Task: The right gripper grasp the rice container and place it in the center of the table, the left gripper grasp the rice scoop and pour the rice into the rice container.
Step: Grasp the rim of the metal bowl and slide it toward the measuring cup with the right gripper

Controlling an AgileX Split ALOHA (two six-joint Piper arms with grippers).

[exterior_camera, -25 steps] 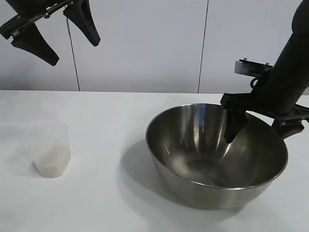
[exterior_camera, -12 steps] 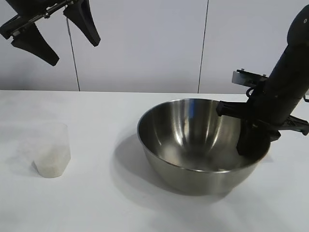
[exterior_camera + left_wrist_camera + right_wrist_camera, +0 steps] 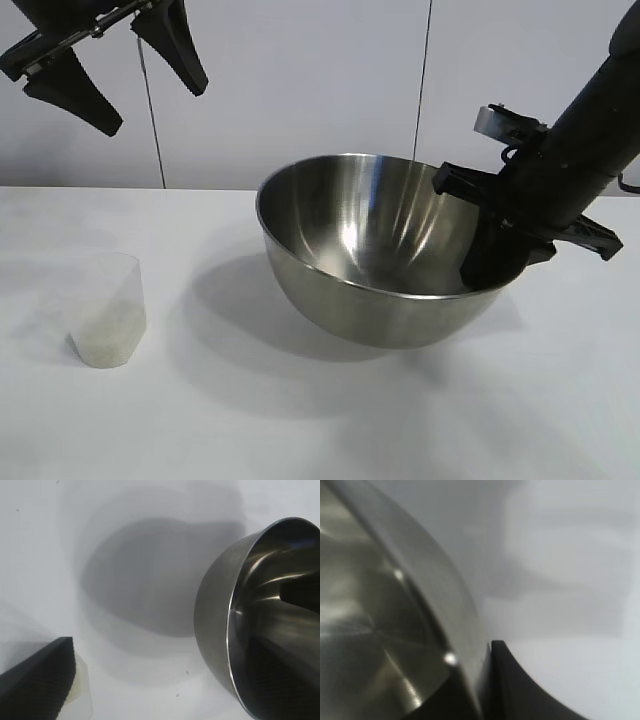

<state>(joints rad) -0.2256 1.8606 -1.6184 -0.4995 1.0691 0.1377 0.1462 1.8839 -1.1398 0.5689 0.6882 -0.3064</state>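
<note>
A white table (image 3: 300, 420) fills the lower frame. At centre right, the right tool (image 3: 497, 262) pinches the rim of a steel bowl (image 3: 370, 265), one finger inside and one outside; the bowl is tilted, its opening facing up and to the right. At lower left stands a clear scoop (image 3: 105, 310) (rice (image 3: 103, 340) in its base). At upper left, the left tool (image 3: 120, 70) hangs spread wide.

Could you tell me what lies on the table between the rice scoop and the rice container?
Nothing: in the exterior view only bare table, shadowed, separates the rice scoop from the rice container.
</note>
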